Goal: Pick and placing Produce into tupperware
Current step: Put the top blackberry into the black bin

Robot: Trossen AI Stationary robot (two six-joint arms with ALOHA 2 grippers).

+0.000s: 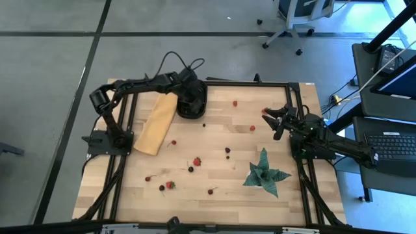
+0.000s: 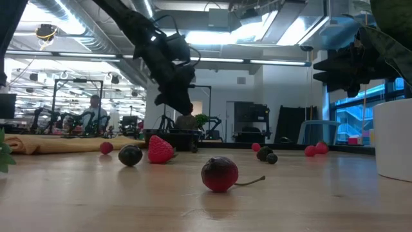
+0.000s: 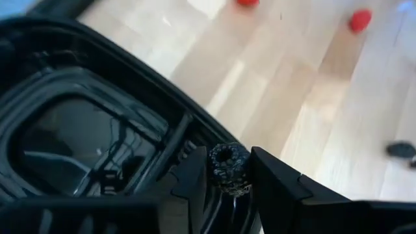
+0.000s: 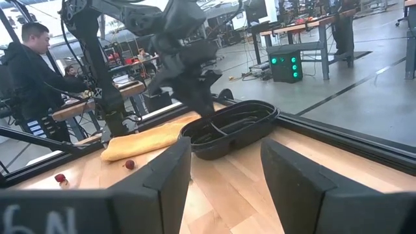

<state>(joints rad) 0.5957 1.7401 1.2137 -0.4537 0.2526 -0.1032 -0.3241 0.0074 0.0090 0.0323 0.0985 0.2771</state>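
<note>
The black tupperware [image 1: 193, 102] stands near the table's far edge; the right wrist view shows it as a divided tub [image 4: 231, 127]. My left gripper [image 1: 190, 103] hangs over it, shut on a dark bumpy berry [image 3: 227, 161] above the tub's rim [image 3: 162, 104]. My right gripper [image 1: 276, 120] is open and empty [image 4: 224, 156] at the table's right side, pointing toward the tub. Strawberries [image 1: 197, 161] [image 1: 170, 184], red berries [image 1: 235, 103] [image 1: 252, 128] and dark cherries [image 1: 227, 150] [image 1: 191, 169] lie scattered on the wood. My left gripper pinches the dark bumpy berry [image 3: 229, 170] between its two fingers [image 3: 273, 179], near their free ends. The fingers come from above, pointing down at the tub. The berry is lifted clear, just over the tub's rim.
A tan flat piece [image 1: 158, 123] lies left of the tub. A green spiky plant [image 1: 265, 172] in a white pot [image 2: 394, 138] stands at the right near side. A small red fruit [image 1: 265, 112] lies beside my right gripper. A person [image 4: 29, 58] stands beyond the table.
</note>
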